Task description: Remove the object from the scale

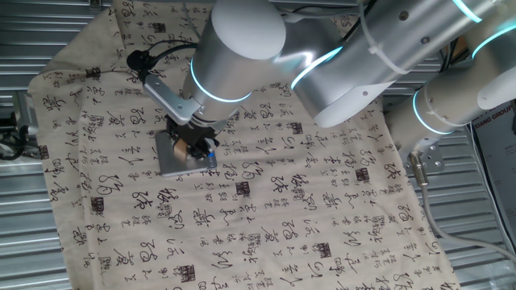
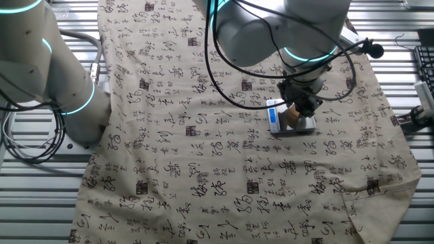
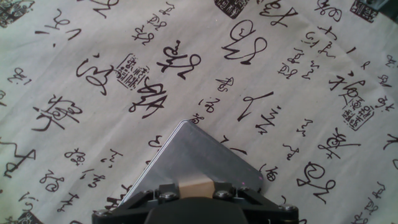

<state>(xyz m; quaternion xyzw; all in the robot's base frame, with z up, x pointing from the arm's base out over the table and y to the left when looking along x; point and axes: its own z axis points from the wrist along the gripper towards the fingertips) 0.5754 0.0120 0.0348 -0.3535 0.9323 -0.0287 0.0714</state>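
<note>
1. The end effector (image 3: 194, 194) is lowered onto the scale (image 3: 199, 155), fingers (image 3: 166, 195) on either side of the cube (image 3: 194, 186), grasping it.
2. The cube (image 2: 293, 115) sits on the scale (image 2: 303, 127).
3. The scale (image 1: 171, 155) lies on the printed cloth (image 1: 282, 209) covering the worktop (image 1: 24, 217).

Arm bent low, claw (image 3: 194, 186) closed around cube (image 3: 194, 186).

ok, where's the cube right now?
On the scale, between the gripper fingers: the cube shows at bottom centre of the hand view. The plate lies on the printed cloth.
</note>
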